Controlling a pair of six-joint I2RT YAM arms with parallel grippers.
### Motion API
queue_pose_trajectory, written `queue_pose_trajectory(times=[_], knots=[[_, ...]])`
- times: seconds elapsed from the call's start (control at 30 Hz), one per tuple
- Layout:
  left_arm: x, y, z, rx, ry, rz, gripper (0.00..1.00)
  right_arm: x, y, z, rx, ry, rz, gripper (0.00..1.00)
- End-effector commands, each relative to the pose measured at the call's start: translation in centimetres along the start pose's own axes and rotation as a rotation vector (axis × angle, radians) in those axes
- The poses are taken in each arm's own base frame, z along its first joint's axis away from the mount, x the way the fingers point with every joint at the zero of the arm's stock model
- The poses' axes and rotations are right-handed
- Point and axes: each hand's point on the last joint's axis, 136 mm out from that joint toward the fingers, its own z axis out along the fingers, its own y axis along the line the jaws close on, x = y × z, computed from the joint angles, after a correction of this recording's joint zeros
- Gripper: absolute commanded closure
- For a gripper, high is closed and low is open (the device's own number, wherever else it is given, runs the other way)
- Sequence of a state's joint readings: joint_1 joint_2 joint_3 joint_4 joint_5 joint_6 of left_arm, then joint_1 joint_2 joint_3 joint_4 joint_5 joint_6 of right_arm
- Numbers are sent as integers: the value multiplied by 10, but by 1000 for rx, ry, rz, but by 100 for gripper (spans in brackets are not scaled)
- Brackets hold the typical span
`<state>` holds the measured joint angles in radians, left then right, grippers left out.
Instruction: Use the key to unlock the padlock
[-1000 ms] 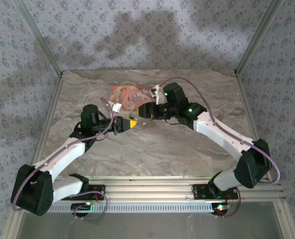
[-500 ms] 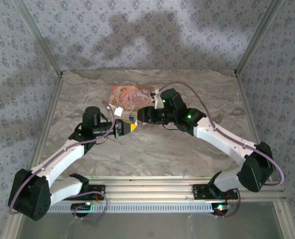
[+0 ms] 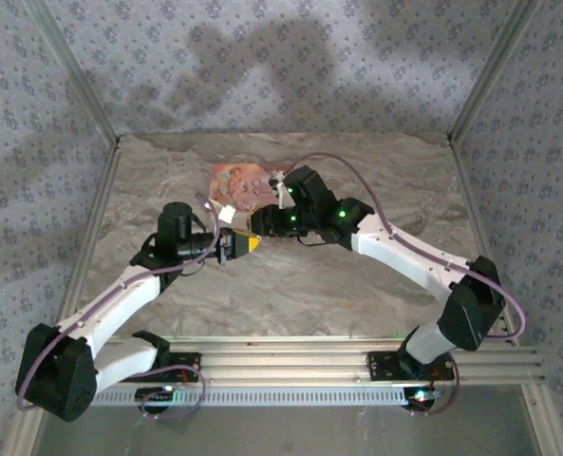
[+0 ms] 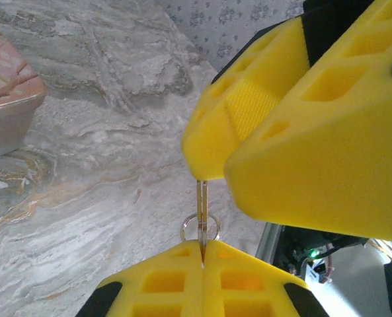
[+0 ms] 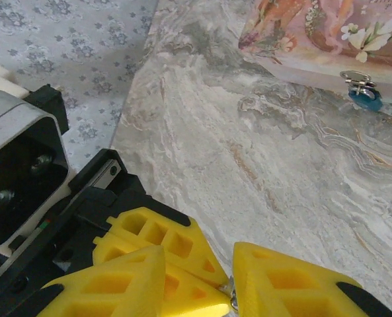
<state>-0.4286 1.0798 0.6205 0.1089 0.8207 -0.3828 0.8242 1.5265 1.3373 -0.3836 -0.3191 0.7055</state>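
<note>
Pinching the key (image 4: 201, 208) by its ringed end, the left pincer (image 4: 202, 256) stood pressed together; the right pincer (image 5: 199, 256), part-spread, flanked its blade; beyond that pincer the padlock (image 5: 364, 99) hung on the box (image 5: 301, 30).

The left arm (image 3: 120, 294) and right arm (image 3: 404, 255) have white links, black joint housings and a looping purple cable each. Small green lights glow on the right arm. The left tool (image 4: 202, 254) and right tool (image 5: 230, 292) have yellow fingers with square pockets, on black mounts.
</note>
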Motion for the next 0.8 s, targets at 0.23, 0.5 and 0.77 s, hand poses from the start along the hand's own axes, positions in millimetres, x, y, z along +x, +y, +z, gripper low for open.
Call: queue_pose_trajectory(times=[0.23, 0.5, 0.77], knots=[[-16, -17, -6, 13, -28, 93, 100, 7, -21, 6, 145, 41, 2, 67], [-15, -11, -6, -20, -25, 104, 100, 9, -7, 7, 78, 53, -26, 100], [-21, -14, -21, 2, -69, 77, 56, 4, 14, -6, -24, 50, -261, 100]])
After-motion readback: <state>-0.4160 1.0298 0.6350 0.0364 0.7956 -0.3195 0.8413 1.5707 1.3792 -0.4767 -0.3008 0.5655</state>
